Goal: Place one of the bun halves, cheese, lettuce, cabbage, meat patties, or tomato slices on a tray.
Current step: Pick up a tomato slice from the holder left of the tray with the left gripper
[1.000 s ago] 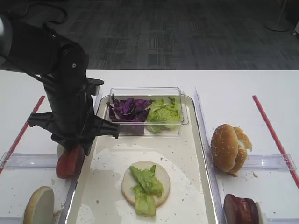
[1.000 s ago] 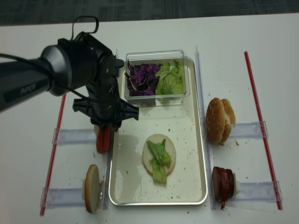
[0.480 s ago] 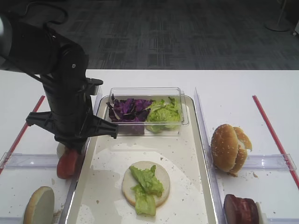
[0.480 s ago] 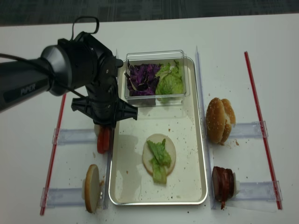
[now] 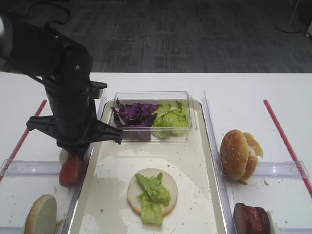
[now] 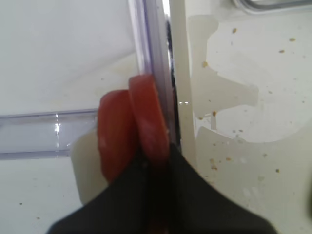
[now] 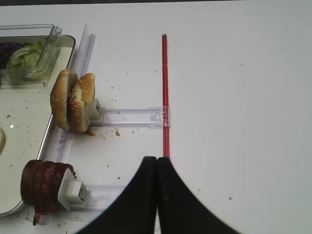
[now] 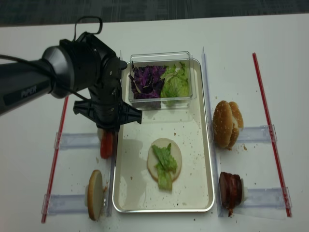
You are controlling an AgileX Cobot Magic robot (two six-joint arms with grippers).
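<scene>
**End effector closes on a tomato slice beside the tray**

The tomato slices stand on edge in a clear holder on the white worktop, just left of the tray rim. The left end effector is pinched tight on the slice nearest the tray. A second ago its fingers were still apart around the slices; now they have come together. The big black arm has hardly moved, only shifted a little sideways.

On the tray floor lies one bun half, cut side up, with lettuce on top. At the far end of the tray sits a clear tub with purple cabbage on the left and more green leaves on the right.

The left wrist view shows the grip up close: two red slices side by side, with the dark fingers meeting on the right-hand one. In the high views the arm hides most of this, and only a bit of red peeks out below it.

The right wrist view shows the right end effector shut, holding nothing, above bare worktop near a red line. It also shows the seeded buns and the meat patties in their holders, right of the tray. The high views show one more bun half at the front left.
</scene>
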